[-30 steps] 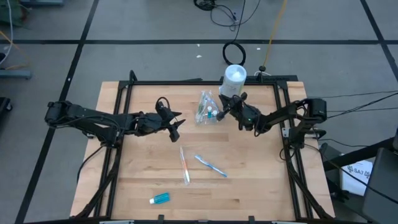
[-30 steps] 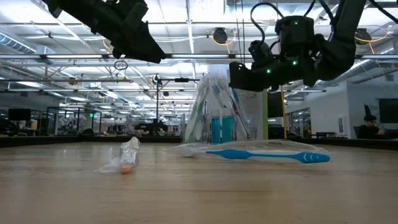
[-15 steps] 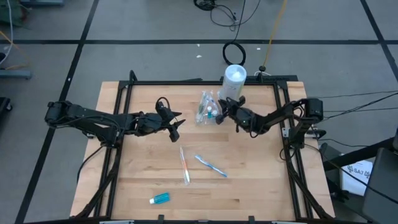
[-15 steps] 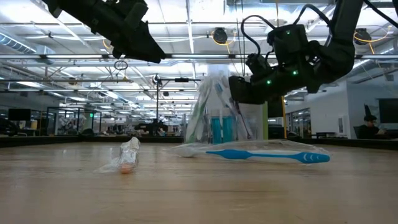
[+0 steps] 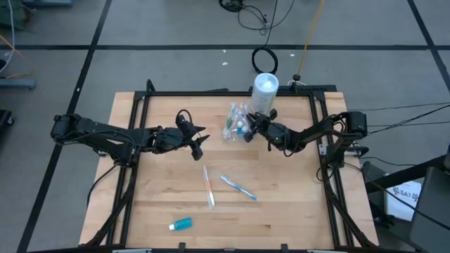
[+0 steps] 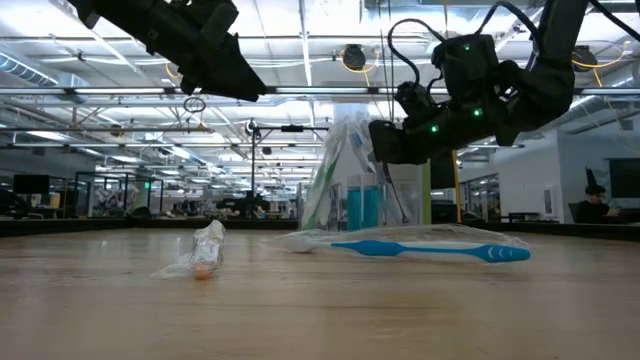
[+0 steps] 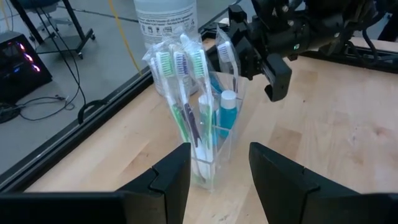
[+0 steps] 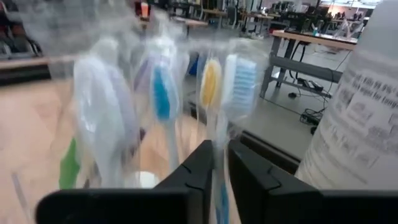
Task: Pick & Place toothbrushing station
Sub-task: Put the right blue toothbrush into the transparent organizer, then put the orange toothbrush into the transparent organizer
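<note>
A clear plastic holder (image 5: 233,126) stands on its base at the table's far middle, with several wrapped toothbrushes (image 7: 180,68) and a blue toothpaste tube (image 7: 227,111) upright in it. My right gripper (image 5: 248,128) is at the holder's right side, just opening around one wrapped toothbrush (image 7: 225,57); it also shows in the low view (image 6: 378,140). My left gripper (image 5: 202,145) hangs open and empty left of the holder, above the table. Lying on the table are a wrapped toothbrush (image 5: 209,187), a blue toothbrush (image 5: 238,187) and a toothpaste tube (image 5: 181,224). My right gripper is letting go of a wrapped toothbrush's stem (image 8: 216,148) between its two fingers, a little below the bristle head. The fingers come about level from the table's right side and lie across the brush. The brush stands upright with its lower end in the holder.
A white cylindrical canister (image 5: 265,87) stands just behind the holder and close to my right gripper. A black frame rail (image 5: 211,93) runs along the table's far edge. Bare wood lies between the holder and the loose brushes.
My right gripper has gone slightly down beside the holder. My left arm has kept still.
</note>
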Action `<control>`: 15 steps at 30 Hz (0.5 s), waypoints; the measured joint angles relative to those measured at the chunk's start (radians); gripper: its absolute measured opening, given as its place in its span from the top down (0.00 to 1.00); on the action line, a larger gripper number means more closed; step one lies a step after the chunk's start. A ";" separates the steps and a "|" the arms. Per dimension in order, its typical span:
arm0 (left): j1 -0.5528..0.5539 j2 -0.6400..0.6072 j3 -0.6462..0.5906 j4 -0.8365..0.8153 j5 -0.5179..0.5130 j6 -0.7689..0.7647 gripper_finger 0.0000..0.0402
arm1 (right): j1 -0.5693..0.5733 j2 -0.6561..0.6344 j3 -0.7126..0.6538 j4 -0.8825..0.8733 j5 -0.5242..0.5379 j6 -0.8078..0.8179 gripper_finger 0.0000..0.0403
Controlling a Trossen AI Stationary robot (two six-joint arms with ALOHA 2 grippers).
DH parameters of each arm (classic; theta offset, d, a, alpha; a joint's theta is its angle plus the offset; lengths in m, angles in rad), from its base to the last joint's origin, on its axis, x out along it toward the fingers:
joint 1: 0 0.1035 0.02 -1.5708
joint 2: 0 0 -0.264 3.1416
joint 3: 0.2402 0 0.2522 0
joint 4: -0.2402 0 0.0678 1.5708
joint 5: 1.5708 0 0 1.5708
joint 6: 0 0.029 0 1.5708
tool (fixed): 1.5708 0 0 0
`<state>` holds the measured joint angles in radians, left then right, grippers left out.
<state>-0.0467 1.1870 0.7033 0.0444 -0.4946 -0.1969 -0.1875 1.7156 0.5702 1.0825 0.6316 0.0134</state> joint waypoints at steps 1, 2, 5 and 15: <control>0.000 0.000 0.000 0.000 0.000 -0.002 0.58 | 0.000 -0.007 0.000 0.003 -0.001 0.001 0.87; 0.000 0.000 0.000 0.000 0.000 -0.006 0.58 | 0.000 -0.015 0.000 -0.001 -0.001 0.001 0.85; 0.000 0.000 0.000 -0.001 0.000 -0.016 0.58 | 0.000 -0.051 0.000 0.003 -0.002 -0.006 0.79; -0.059 0.000 0.000 -0.046 0.122 -0.018 0.58 | 0.024 -0.244 0.000 -0.216 -0.005 -0.007 0.67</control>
<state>-0.1058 1.1866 0.7033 -0.0015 -0.3728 -0.2148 -0.1633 1.4715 0.5701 0.8669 0.6270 0.0064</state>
